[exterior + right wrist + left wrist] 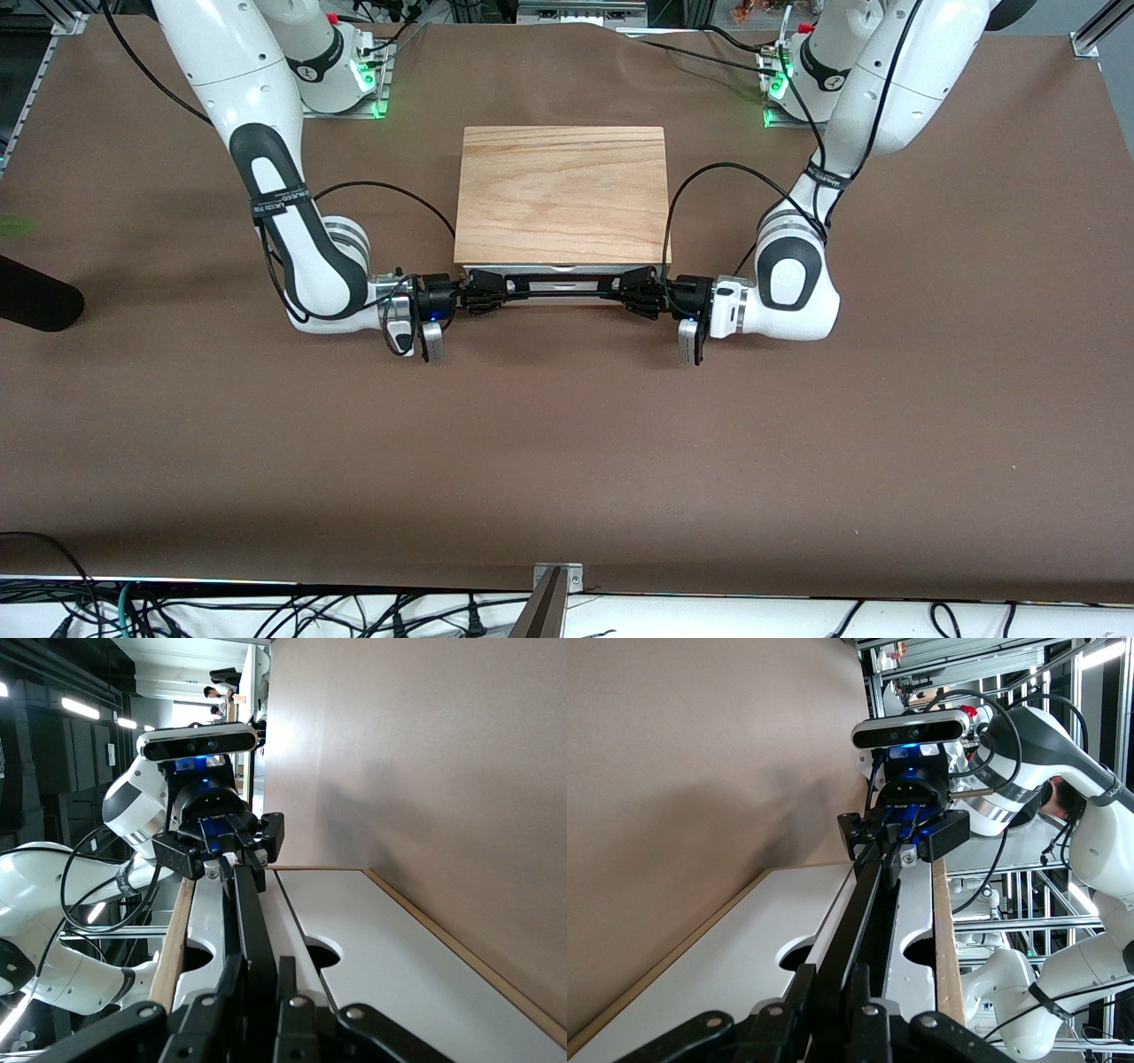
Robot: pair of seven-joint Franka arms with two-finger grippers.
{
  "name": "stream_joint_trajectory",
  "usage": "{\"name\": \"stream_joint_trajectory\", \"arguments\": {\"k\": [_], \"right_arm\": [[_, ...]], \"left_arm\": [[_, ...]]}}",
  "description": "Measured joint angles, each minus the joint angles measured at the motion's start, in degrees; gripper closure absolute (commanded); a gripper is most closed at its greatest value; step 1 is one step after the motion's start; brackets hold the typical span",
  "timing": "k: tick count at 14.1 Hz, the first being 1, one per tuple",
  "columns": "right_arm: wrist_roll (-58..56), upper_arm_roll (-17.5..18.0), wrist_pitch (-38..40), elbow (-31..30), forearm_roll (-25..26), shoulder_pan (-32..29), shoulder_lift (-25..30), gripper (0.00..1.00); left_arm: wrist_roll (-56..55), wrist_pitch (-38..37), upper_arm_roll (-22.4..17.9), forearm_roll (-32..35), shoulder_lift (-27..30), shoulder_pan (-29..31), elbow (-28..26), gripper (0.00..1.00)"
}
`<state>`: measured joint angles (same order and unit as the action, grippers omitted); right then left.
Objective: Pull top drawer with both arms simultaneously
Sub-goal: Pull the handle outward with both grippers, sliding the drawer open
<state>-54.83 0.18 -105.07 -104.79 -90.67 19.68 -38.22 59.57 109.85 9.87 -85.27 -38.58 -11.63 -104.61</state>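
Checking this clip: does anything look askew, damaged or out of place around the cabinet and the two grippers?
Nothing stands out. The left gripper and right gripper are each shut on an end of the black bar handle of the top drawer, roughly level with each other. The drawer sits square under the wooden slab.

Brown table cover (567, 443) spread wide under everything. Pale grained wooden slab (563, 190) lying flat on the cabinet, midway between the table's ends. Tangle of black cables (266, 611) along the table edge nearest the front camera.
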Motion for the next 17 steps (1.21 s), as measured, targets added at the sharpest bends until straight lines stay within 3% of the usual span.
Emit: {"name": "stream_joint_trajectory", "arguments": {"k": [6,12,17], "right_arm": [[0.0,-0.2,-0.4,1.7,0.1,0.0,-0.4,0.95],[3.0,-1.0,-1.5,9.2,0.5,-0.1,-4.1,0.95],[5.0,-1.3,-2.9,16.7,0.1,-0.6,-8.4,0.95]], "left_arm": [[0.3,0.1,0.1,-0.1,-0.7,0.4,1.4,0.93],[-1.3,0.2,-0.2,0.0,-4.8,1.0,8.7,0.93],[-4.8,-0.7,-1.0,0.1,-10.9,1.1,18.3,0.93]]}}
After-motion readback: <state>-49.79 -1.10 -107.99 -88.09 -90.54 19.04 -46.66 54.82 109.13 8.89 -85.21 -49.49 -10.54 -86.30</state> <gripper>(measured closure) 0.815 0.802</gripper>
